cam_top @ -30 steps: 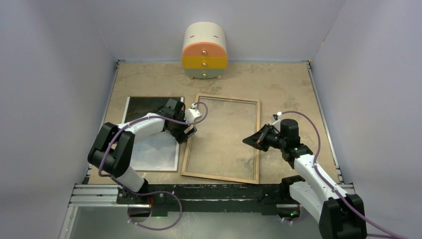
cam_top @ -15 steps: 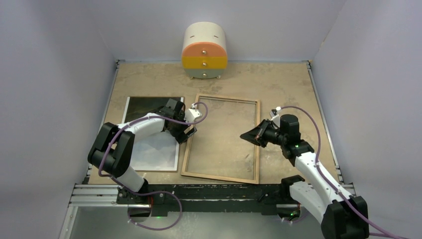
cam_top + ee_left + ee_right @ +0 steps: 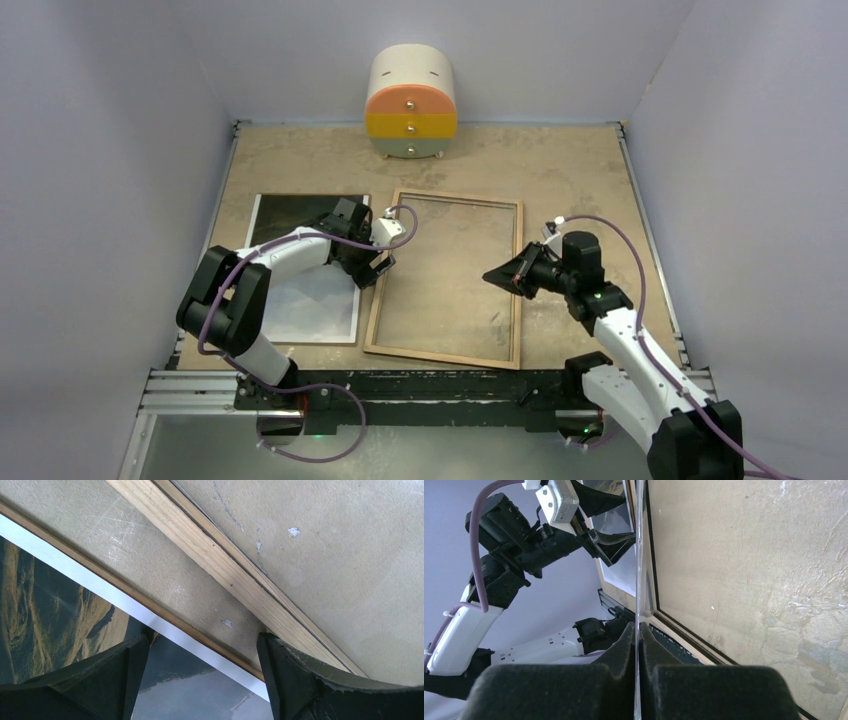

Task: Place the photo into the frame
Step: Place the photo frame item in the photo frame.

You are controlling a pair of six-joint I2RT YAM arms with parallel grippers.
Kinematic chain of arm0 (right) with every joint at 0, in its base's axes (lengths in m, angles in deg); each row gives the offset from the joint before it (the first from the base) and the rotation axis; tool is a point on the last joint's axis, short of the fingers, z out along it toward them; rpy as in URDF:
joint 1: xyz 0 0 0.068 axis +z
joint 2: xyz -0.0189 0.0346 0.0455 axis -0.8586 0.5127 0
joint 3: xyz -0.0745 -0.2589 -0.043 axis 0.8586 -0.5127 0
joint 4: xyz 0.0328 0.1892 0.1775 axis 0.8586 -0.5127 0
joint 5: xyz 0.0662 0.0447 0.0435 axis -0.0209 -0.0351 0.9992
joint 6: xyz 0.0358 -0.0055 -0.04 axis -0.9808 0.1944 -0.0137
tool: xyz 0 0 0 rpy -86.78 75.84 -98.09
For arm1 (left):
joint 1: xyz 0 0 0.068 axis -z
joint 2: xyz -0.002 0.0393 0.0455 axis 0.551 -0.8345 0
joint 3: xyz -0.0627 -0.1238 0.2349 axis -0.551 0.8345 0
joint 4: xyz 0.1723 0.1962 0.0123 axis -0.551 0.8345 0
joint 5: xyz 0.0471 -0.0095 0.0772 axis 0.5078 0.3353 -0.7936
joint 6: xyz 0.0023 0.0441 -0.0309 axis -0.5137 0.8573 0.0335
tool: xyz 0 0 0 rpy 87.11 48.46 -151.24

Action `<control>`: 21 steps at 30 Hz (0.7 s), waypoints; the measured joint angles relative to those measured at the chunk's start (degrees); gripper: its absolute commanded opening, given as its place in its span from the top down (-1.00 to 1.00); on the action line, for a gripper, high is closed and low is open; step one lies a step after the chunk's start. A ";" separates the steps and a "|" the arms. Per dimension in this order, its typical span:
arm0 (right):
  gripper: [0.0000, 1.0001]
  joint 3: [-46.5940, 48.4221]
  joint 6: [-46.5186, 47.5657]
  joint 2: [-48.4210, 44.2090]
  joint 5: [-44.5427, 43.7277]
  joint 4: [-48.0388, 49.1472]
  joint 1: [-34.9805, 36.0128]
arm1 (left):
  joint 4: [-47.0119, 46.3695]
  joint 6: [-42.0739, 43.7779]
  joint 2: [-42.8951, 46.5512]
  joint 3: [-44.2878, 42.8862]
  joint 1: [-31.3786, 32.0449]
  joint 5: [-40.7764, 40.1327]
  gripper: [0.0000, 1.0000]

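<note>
Right wrist; end effector (image 3: 638,628) on, seemingly, frame's pane (image 3: 639,555)

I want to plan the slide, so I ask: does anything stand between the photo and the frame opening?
Nothing loose does. Only the rail of the frame nearest the photo separates it from the opening; the open left gripper sits over that gap.

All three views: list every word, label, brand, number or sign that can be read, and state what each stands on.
No text can be read in any view.
The photo: landscape only, no caption.
The frame and its clear pane: no print shows.
The drawer chest: no lettering shows.
The left arm: no marking shows.
</note>
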 measured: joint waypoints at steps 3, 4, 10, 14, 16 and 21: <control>1.00 -0.37 0.04 -0.09 -0.09 -0.02 0.00 | 0.07 0.00 0.00 0.00 0.00 0.00 -0.68; 1.00 -0.50 0.07 -0.09 -0.09 -0.04 0.00 | 0.09 0.00 0.00 0.00 -0.02 -0.02 -0.68; 1.00 -0.94 0.66 0.35 -0.07 -0.07 0.00 | 0.26 0.24 0.11 0.00 -0.04 -0.26 -0.68; 1.00 -1.46 1.57 1.11 -0.04 -0.48 0.00 | 0.44 0.83 0.26 0.00 -0.07 -0.74 -0.68; 1.00 -1.49 2.21 1.33 -0.04 -1.62 0.00 | 0.46 0.85 0.31 0.02 -0.07 -0.85 -0.68; 1.00 -1.46 4.28 1.57 0.04 -4.33 0.00 | 0.46 0.87 0.31 0.02 -0.07 -0.87 -0.68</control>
